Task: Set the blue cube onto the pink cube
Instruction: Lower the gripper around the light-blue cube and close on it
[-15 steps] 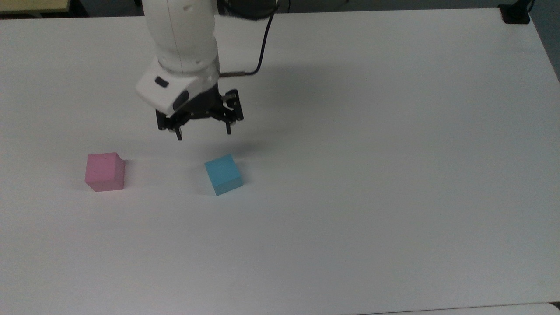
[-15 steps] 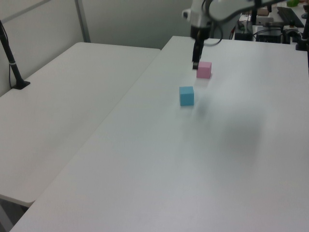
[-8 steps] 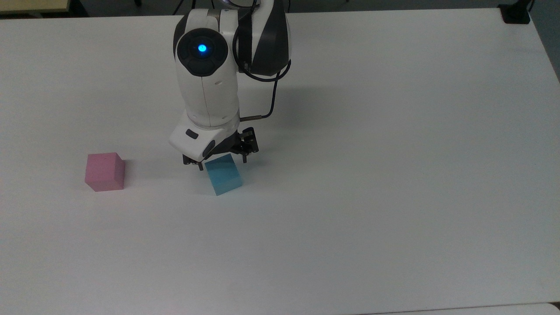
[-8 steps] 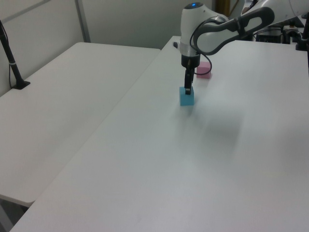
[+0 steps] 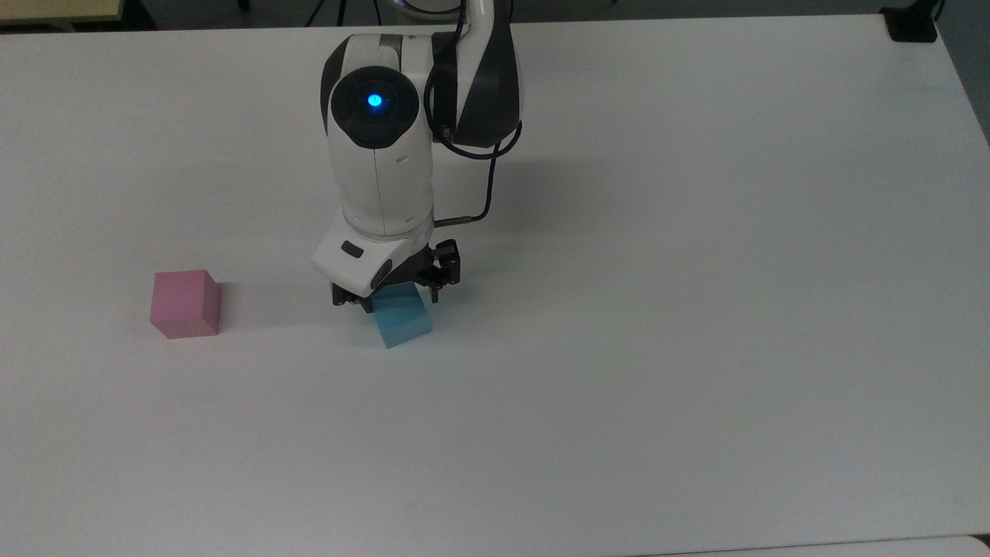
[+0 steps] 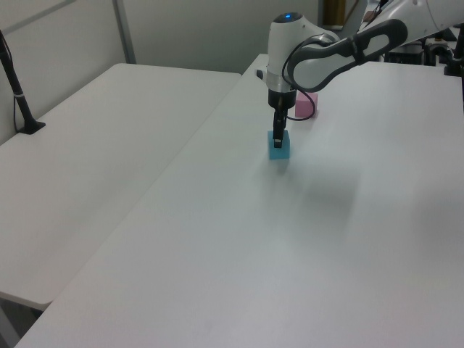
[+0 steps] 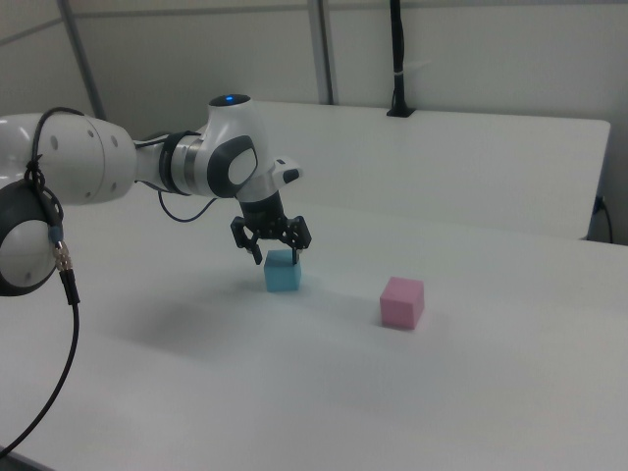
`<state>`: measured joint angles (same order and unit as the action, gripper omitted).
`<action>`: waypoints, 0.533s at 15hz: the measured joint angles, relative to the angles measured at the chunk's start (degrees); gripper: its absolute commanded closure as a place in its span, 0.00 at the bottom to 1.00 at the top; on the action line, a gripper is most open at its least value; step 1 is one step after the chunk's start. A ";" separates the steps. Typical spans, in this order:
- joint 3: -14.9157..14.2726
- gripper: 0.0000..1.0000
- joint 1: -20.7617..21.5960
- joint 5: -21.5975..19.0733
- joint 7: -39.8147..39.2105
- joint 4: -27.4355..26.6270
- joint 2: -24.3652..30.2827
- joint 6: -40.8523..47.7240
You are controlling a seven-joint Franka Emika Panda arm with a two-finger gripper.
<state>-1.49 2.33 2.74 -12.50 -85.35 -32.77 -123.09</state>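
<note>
Gripper [image 7: 276, 257] hung spread, fingers straddling the blue cube [image 5: 403, 322], matte, plain-faced, turned slightly askew in the top view; pink cube [image 5: 186, 304] sat well apart on white table [image 5: 696, 309].

White arm [image 5: 379, 186], dark grey joint bands, blue indicator light; black cable [image 5: 483, 182] looping above the black gripper [image 5: 396, 292].

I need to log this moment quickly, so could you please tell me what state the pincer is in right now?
Pincer: open, fingers straddling the top of the blue cube, which sits on the table; not yet holding it.
</note>
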 measured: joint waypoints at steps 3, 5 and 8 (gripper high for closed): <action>0.00 0.00 -0.01 0.01 0.07 0.23 -0.01 0.00; 0.00 0.00 -0.04 0.01 0.12 0.65 -0.01 0.00; 0.00 0.00 -0.06 0.01 0.16 0.77 -0.01 0.00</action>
<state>-1.50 2.27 2.74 -12.34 -84.58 -32.78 -123.09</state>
